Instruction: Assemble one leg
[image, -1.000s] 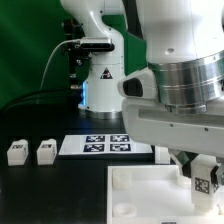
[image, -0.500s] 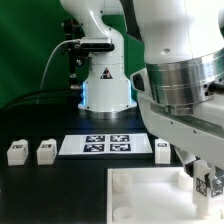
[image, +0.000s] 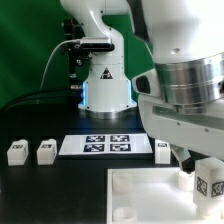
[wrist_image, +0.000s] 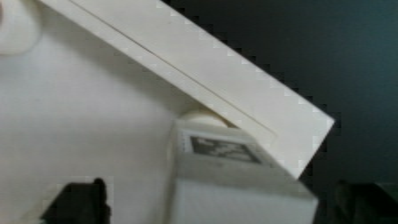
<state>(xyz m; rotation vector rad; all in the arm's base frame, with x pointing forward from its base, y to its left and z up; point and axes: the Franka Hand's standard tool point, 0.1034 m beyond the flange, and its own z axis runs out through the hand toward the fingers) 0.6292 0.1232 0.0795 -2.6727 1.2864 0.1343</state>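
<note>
One leg (image: 212, 186), a white block with a black-and-white tag, stands at the near right corner of the white tabletop (image: 140, 190), under my wrist. In the wrist view this leg (wrist_image: 231, 160) lies between my two dark fingertips (wrist_image: 80, 200), against the tabletop (wrist_image: 89, 110). My gripper (wrist_image: 222, 202) is open around it, with a gap on one side and the other finger close to it. Three more legs rest on the black table: two at the exterior view's left (image: 15, 152) (image: 45, 151) and one by the marker board (image: 162, 150).
The marker board (image: 107, 144) lies behind the tabletop, in front of the robot base (image: 105, 85). My arm's big grey wrist (image: 185, 90) fills the exterior view's right and hides the table there.
My wrist has shifted slightly to the exterior view's right. The leg under it shows a little further right and lower. The other legs have not moved.
</note>
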